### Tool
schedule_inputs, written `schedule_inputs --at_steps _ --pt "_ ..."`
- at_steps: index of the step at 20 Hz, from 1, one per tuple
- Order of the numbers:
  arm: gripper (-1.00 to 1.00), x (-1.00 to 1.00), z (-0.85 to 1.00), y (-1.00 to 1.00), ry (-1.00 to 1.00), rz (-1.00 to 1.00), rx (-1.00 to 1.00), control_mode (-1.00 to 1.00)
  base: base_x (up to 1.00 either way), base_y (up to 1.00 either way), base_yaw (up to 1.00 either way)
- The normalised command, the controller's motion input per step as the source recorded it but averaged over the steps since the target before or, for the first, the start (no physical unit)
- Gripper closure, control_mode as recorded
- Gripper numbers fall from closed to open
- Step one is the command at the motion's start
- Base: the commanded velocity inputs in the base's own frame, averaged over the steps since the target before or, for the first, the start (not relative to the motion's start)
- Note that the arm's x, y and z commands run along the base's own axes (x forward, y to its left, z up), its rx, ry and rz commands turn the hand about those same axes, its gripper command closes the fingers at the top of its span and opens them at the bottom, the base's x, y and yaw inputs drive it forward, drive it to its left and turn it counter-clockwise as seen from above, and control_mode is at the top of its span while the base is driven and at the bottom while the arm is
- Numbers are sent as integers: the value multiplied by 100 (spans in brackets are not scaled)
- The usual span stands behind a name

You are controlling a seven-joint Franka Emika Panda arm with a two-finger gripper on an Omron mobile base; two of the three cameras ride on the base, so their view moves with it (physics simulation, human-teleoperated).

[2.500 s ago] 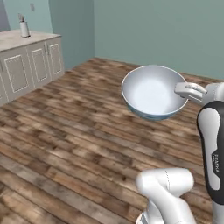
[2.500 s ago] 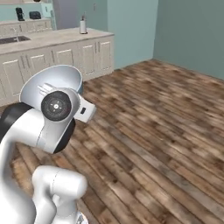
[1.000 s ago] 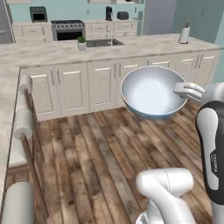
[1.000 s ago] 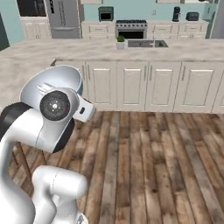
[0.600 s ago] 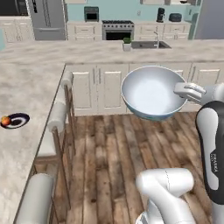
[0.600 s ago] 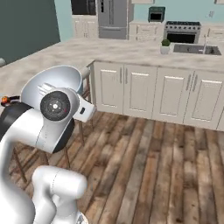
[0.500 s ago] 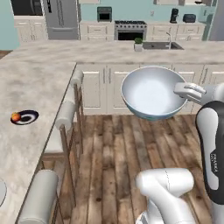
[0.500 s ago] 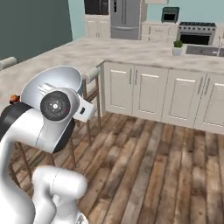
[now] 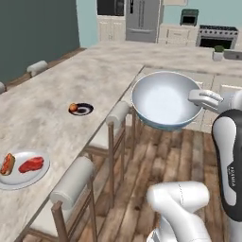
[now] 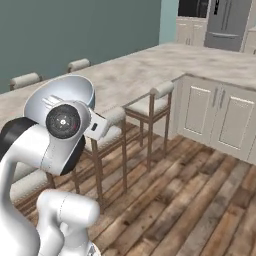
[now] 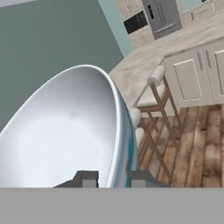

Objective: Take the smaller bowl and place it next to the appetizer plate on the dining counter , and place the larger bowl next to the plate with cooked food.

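My gripper point(image 9: 200, 97) is shut on the right rim of the larger bowl point(image 9: 163, 101), white inside and light blue outside, and holds it in the air over the wooden floor. In the hand view the bowl point(image 11: 65, 131) stands edge-on, its rim pinched between my gripper's tips point(image 11: 114, 179). The dining counter point(image 9: 52, 94) runs along the left. On it lie the small dark appetizer plate point(image 9: 81, 109) with an orange morsel and, nearer, the pale plate with cooked food point(image 9: 21, 168). The bowl hangs to the right of the counter, above its stools. The smaller bowl is out of view.
Cushioned wooden stools point(image 9: 71, 182) point(image 9: 116, 116) line the counter's near side, between me and the plates. White kitchen cabinets point(image 10: 220, 115) stand to the right, with a fridge point(image 9: 142, 19) at the back. Open wooden floor point(image 10: 190, 200) lies ahead.
The whole scene has swung round with the base: the kitchen cabinets slid right and the dining counter with both plates came into view. The bowl stays in my grip, unchanged.
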Motion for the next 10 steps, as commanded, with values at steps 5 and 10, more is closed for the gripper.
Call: schedule_inputs --at_steps 5,10 --pt "100 0 0 0 0 0 0 100 49 0 54" --pt "100 0 0 0 0 0 0 100 61 -5 51"
